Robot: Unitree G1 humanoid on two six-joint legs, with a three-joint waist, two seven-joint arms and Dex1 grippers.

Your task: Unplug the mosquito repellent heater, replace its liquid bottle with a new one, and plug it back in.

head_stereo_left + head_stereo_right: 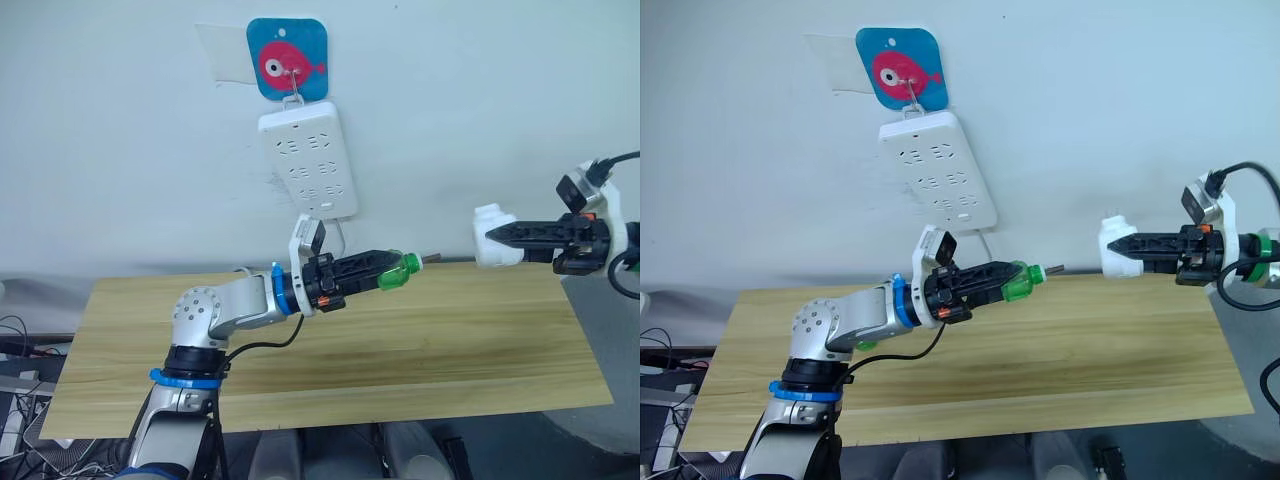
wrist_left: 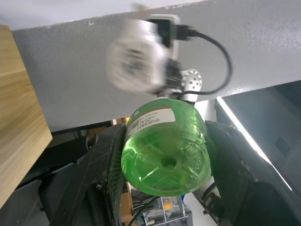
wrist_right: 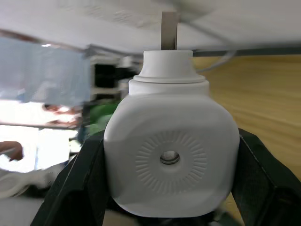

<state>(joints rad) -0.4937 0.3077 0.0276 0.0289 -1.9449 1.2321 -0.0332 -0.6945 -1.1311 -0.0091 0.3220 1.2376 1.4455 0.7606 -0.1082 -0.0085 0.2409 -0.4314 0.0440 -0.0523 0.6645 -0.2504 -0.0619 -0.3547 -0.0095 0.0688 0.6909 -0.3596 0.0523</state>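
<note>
- Eye views: the left end effector (image 1: 385,272) is clamped on a green liquid bottle (image 1: 398,273), holding it on its side in the air above the far part of the wooden worktop (image 1: 420,350). The bottle's neck points right, and its rear half is hidden between the black fingers.
- Above the right part of the worktop, the right end effector (image 1: 510,236) grips the mosquito repellent heater (image 1: 492,236), also held in the air. The heater and the bottle face each other, well apart. The fingertips cover part of the heater's right side.
- On the far wall a white power strip (image 1: 310,160) hangs slanted from a blue hook plate with a pink fish (image 1: 288,58).
- Left wrist view: the bottle's round base sits between the two black fingers (image 2: 103,174), pressed on both sides. Beyond it the heater is blurred and its detail is hard to make out.
- Right wrist view: the heater's rounded-square face with a small central hole sits tight between both fingers (image 3: 77,183). A metal plug prong (image 3: 169,30) rises behind its neck, its flat top in view. The background is blurred.
</note>
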